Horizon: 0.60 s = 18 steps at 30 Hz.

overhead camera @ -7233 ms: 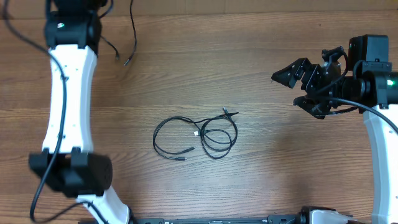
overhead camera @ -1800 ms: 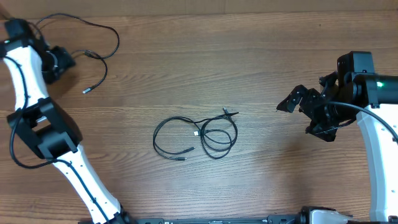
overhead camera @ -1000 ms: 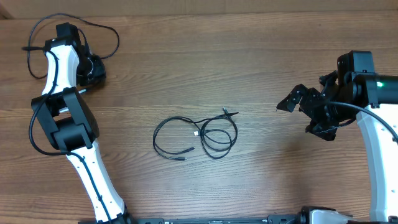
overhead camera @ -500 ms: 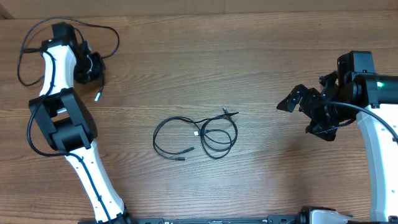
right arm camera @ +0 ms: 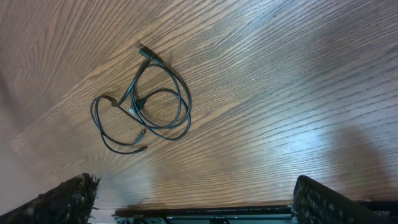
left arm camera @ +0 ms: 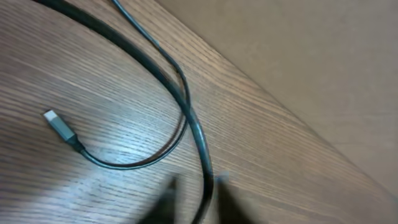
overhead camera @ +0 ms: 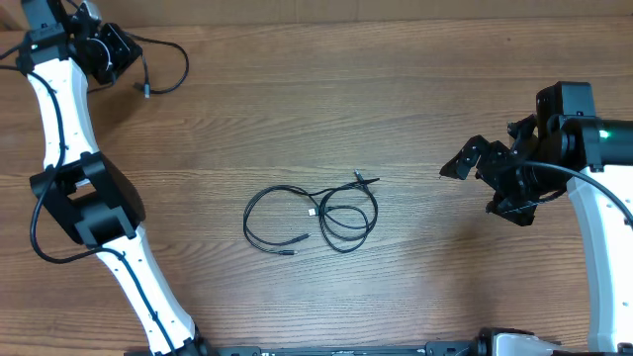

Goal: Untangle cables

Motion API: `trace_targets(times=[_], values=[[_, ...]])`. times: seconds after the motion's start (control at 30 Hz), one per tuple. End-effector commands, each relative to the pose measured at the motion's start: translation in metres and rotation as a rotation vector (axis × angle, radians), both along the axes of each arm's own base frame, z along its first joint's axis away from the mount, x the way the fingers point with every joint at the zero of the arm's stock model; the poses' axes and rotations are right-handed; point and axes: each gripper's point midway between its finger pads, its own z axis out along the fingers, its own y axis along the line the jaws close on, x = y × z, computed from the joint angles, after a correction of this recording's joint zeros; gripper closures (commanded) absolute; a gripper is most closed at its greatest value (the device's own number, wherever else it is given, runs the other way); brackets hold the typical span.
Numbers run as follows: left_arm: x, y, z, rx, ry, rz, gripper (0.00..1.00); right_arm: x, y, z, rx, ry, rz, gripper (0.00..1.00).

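Note:
The cables [overhead camera: 312, 219] lie as a bundle of thin black loops at the table's middle; they also show in the right wrist view [right arm camera: 142, 104]. A separate thin black cable [overhead camera: 181, 61] with a silver plug [left arm camera: 57, 123] lies at the far left corner. My left gripper [overhead camera: 109, 49] is over that corner. Its blurred fingers [left arm camera: 196, 205] stand slightly apart, with a black cord [left arm camera: 193, 124] running between them. My right gripper [overhead camera: 473, 161] is wide open and empty [right arm camera: 199, 205], well to the right of the bundle.
The table's far edge [left arm camera: 261, 81] runs close behind the left gripper. The left arm [overhead camera: 74, 188] stretches along the left side. The table's near edge and a black frame [right arm camera: 205, 216] show below the right gripper.
My left gripper has swung up and left toward the far corner, and the separate cable's plug end has shifted up with it. The bundle and the right arm have not moved.

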Motion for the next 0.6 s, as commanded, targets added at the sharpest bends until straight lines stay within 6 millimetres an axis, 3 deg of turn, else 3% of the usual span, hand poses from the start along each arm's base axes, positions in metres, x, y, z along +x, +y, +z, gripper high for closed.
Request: trace_targets(times=[0.0, 0.03, 0.1, 0.13, 0.23, 0.33, 0.57], values=[[0.000, -0.009, -0.025, 0.105, 0.075, 0.026, 0.62, -0.002, -0.001, 0.000, -0.008, -0.002, 0.004, 0.00], [-0.001, -0.011, -0.031, 0.141, 0.087, 0.007, 0.50, -0.003, -0.001, 0.000, -0.007, 0.002, 0.004, 0.00], [-0.005, -0.021, -0.044, 0.194, 0.101, -0.073, 0.08, -0.004, -0.001, 0.000, -0.007, 0.007, 0.004, 0.00], [-0.007, -0.025, -0.048, 0.207, 0.110, -0.103, 0.00, -0.004, -0.001, 0.000, -0.007, 0.007, 0.004, 0.00], [-0.015, -0.025, -0.054, 0.243, 0.143, -0.132, 0.00, -0.004, -0.001, 0.000, -0.007, 0.007, 0.004, 0.00], [-0.024, -0.005, -0.051, 0.273, 0.178, -0.078, 0.02, -0.004, -0.001, 0.000, -0.007, 0.007, 0.004, 0.00], [-0.076, 0.089, -0.065, 0.455, 0.408, 0.198, 0.05, -0.004, -0.001, 0.000, -0.008, 0.006, 0.005, 0.00]])
